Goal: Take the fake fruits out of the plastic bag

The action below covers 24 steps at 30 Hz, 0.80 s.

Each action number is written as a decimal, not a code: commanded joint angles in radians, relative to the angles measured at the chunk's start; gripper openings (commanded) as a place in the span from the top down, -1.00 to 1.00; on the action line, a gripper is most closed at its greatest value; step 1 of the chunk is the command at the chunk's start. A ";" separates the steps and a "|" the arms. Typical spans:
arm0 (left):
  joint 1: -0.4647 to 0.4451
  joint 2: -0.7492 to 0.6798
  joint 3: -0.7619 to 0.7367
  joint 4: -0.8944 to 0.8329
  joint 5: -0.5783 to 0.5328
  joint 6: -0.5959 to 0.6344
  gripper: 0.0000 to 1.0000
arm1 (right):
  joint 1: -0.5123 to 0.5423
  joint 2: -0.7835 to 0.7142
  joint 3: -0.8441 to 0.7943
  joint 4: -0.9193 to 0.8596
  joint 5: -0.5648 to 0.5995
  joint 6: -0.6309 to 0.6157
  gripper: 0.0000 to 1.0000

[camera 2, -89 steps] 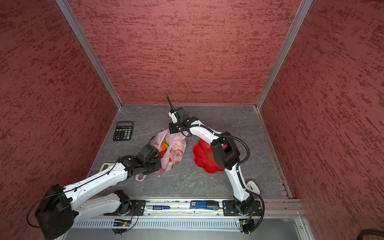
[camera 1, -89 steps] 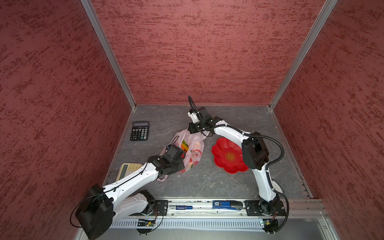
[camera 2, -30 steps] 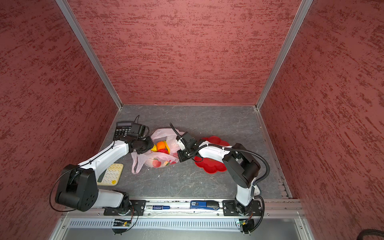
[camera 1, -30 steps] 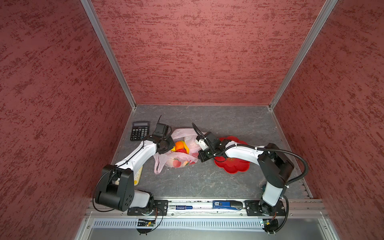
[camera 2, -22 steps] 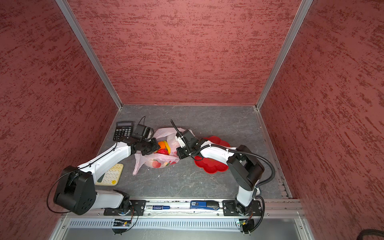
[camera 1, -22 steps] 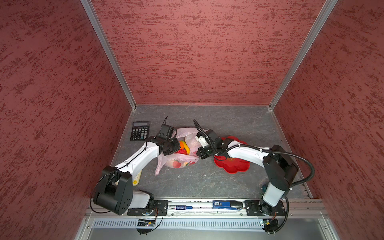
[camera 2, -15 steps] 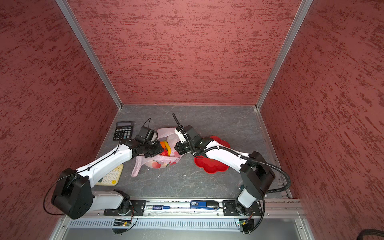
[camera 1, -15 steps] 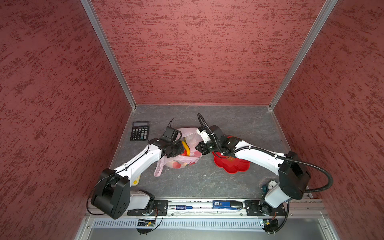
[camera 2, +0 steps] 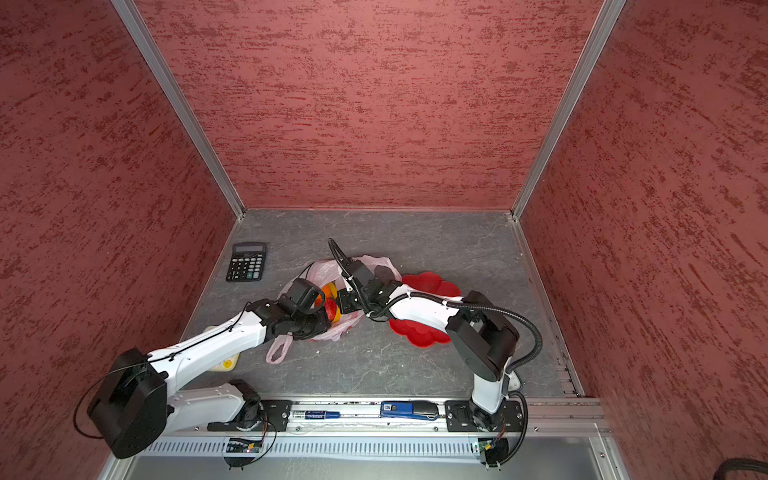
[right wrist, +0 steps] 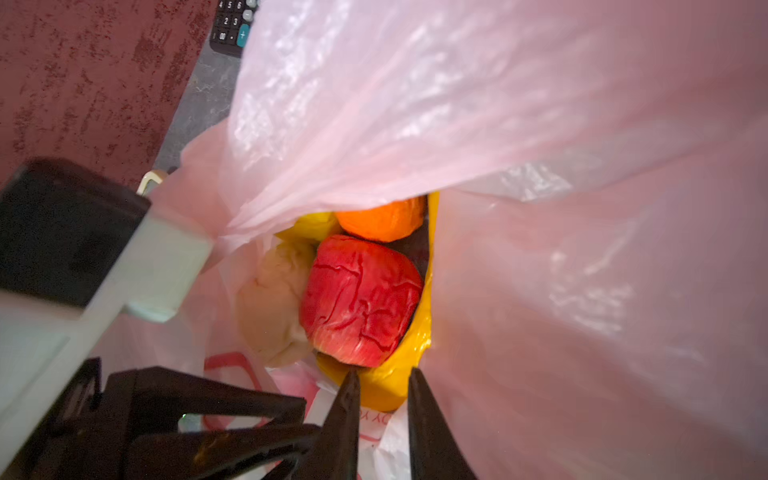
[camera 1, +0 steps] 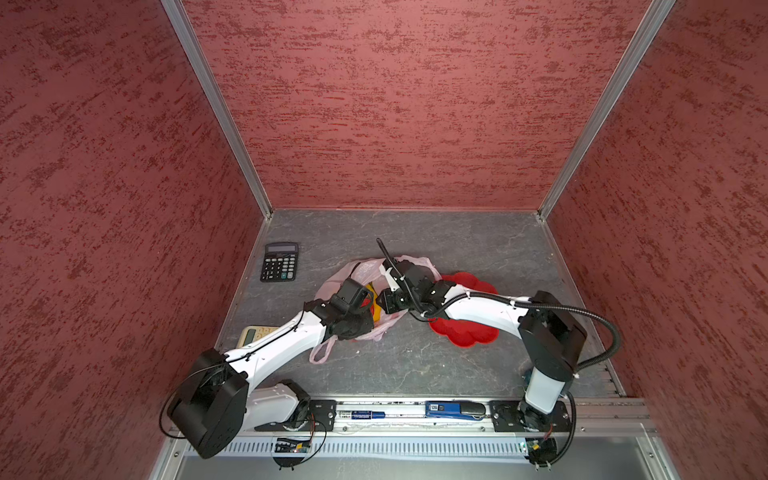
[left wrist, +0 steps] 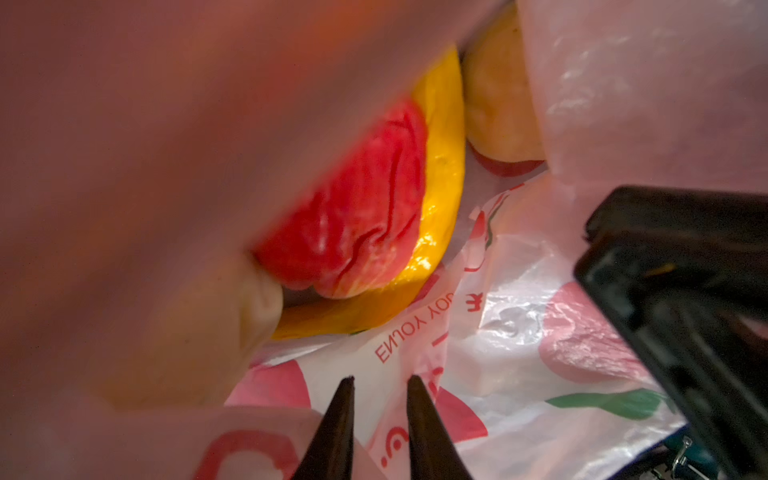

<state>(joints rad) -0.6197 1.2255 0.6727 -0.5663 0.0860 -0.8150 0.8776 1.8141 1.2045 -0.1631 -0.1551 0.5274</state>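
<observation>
The pale-pink plastic bag point(camera 1: 360, 269) lies mid-floor with its mouth spread. Inside it the right wrist view shows fake fruits: a red one point(right wrist: 359, 299), an orange point(right wrist: 382, 222), a cream lumpy one point(right wrist: 272, 307) and the yellow banana point(right wrist: 390, 384). My left gripper point(left wrist: 380, 377) is at the bag's mouth, jaws a narrow gap apart over printed film, pinching nothing. My right gripper point(right wrist: 383, 372) faces it from the other side, jaws slightly apart just short of the banana's end. In a top view the two grippers, left point(camera 1: 370, 309) and right point(camera 1: 381, 301), nearly meet.
A red flower-shaped dish point(camera 1: 469, 332) lies right of the bag, partly under my right arm. A black calculator point(camera 1: 279, 262) sits back left, and a cream calculator point(camera 1: 253, 334) shows beside my left arm. A bag handle loop point(camera 1: 322, 353) trails toward the front.
Both grippers have closed in on the bag's mouth from either side. My left arm swung round from the back left, and my right jaws have parted from shut.
</observation>
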 commanded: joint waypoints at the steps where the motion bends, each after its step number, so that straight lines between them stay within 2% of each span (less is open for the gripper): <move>1: -0.026 -0.009 -0.064 0.073 -0.051 -0.068 0.54 | 0.006 0.031 0.055 0.061 0.046 0.037 0.51; 5: -0.049 -0.001 -0.105 0.131 -0.058 -0.088 0.54 | 0.006 0.055 0.074 0.062 0.039 0.036 0.39; 8: -0.051 -0.014 -0.083 0.110 -0.066 -0.088 0.54 | 0.007 0.058 0.085 0.053 0.034 0.028 0.32; 12: -0.049 -0.080 -0.026 0.016 -0.103 -0.087 0.44 | 0.015 0.050 0.095 0.025 0.038 0.012 0.24; 19: -0.039 -0.186 0.036 -0.127 -0.141 -0.092 0.39 | 0.058 0.045 0.109 -0.033 0.082 -0.016 0.14; 24: -0.040 -0.241 0.048 -0.229 -0.193 -0.122 0.32 | 0.081 0.072 0.138 -0.051 0.092 -0.030 -0.01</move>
<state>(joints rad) -0.6621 1.0126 0.7090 -0.6907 -0.0521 -0.9100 0.9451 1.8668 1.3037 -0.1967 -0.1001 0.5156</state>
